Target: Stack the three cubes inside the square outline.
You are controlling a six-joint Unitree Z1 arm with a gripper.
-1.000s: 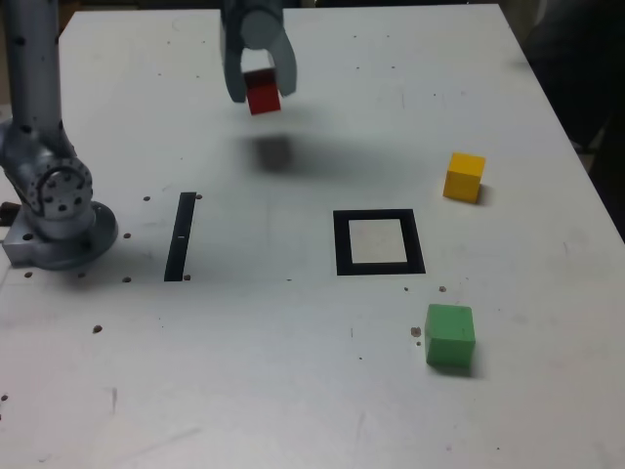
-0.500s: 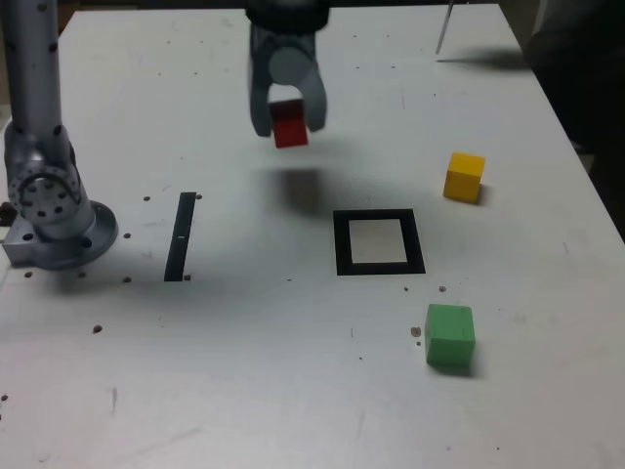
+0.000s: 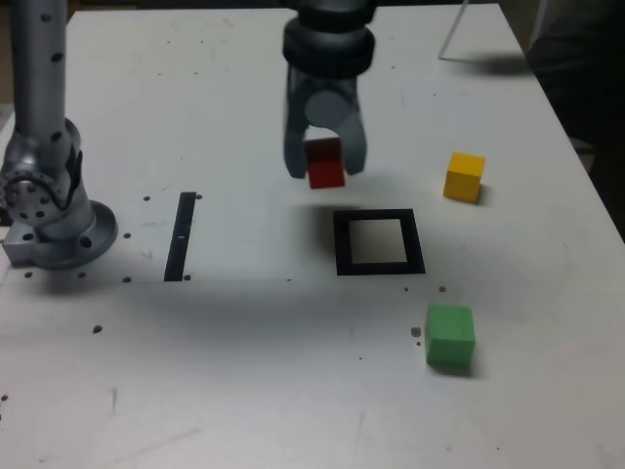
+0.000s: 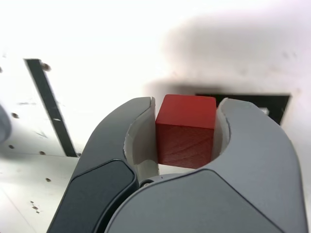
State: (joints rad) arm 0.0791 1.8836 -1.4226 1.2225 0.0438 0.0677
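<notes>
My gripper (image 3: 326, 166) is shut on the red cube (image 3: 325, 164), holding it in the air above the table, just to the exterior view's left of and behind the square outline (image 3: 379, 242). In the wrist view the red cube (image 4: 185, 131) sits clamped between the two grey fingers (image 4: 121, 145), with part of the square outline (image 4: 257, 102) showing beyond it. The yellow cube (image 3: 464, 177) rests on the table at the exterior view's right, behind the outline. The green cube (image 3: 450, 337) lies in front of the outline, also toward the right.
A thin black strip (image 3: 181, 235) lies on the white table (image 3: 293, 371) at the exterior view's left, near the arm's grey base (image 3: 54, 220). The same strip (image 4: 48, 111) crosses the wrist view. Dark screw holes dot the table. A thin white rod (image 3: 451, 34) stands at the back.
The gripper has carried the red cube toward the exterior view's right and nearer the front, from the back of the table to just beside the square outline.
</notes>
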